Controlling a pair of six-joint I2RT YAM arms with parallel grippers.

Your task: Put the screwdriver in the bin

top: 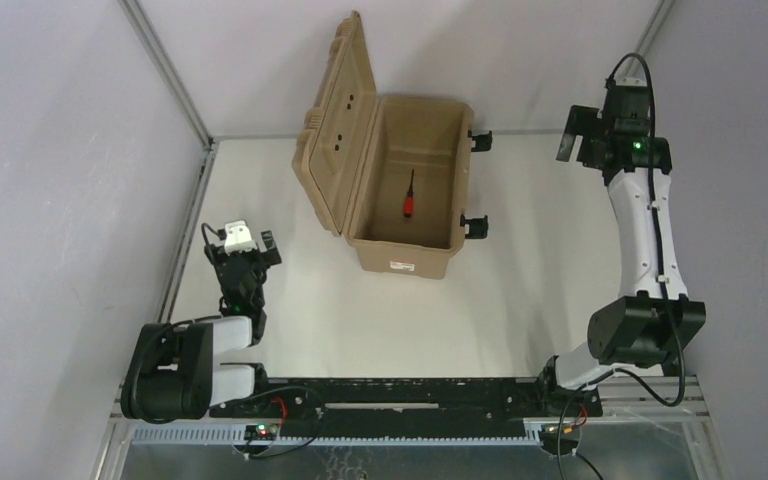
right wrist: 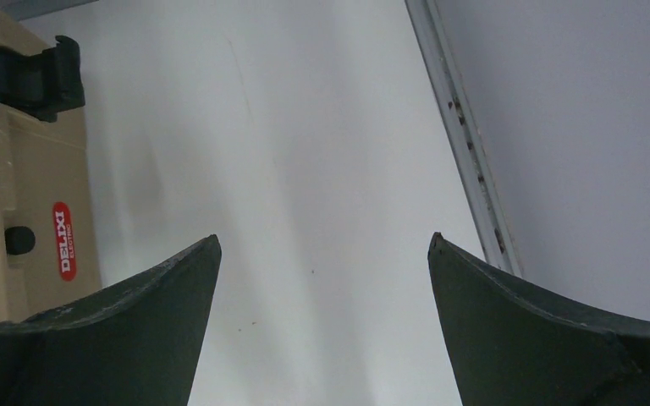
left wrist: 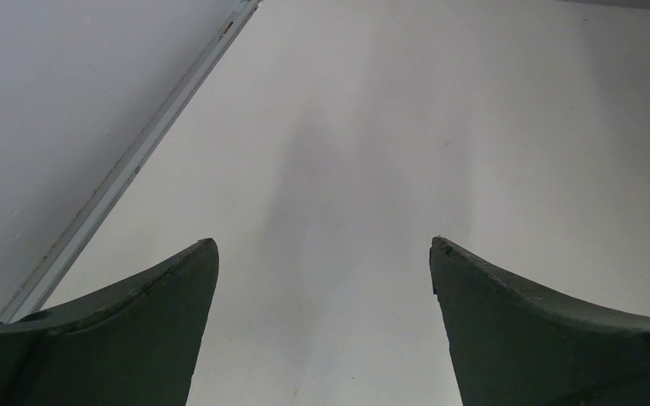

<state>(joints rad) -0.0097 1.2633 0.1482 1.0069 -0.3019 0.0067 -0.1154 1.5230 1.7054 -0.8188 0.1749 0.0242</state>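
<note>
The tan bin (top: 430,258) stands open at the back middle of the table, its ribbed lid (top: 338,130) tipped up to the left. On the bin's floor lies the red-handled screwdriver (top: 410,197), shaft pointing away from me. My right gripper (top: 572,135) is raised to the right of the bin, open and empty (right wrist: 324,241), over bare table. One end of the bin (right wrist: 17,169) shows at the left of the right wrist view. My left gripper (top: 250,250) stays low at the near left, open with nothing between its fingers (left wrist: 323,245).
Black latches (top: 477,140) stick out from the bin's right side, and one latch (right wrist: 34,72) shows in the right wrist view. A metal rail (top: 185,240) runs along the table's left edge and another rail (right wrist: 465,161) along the right. Grey walls enclose the table.
</note>
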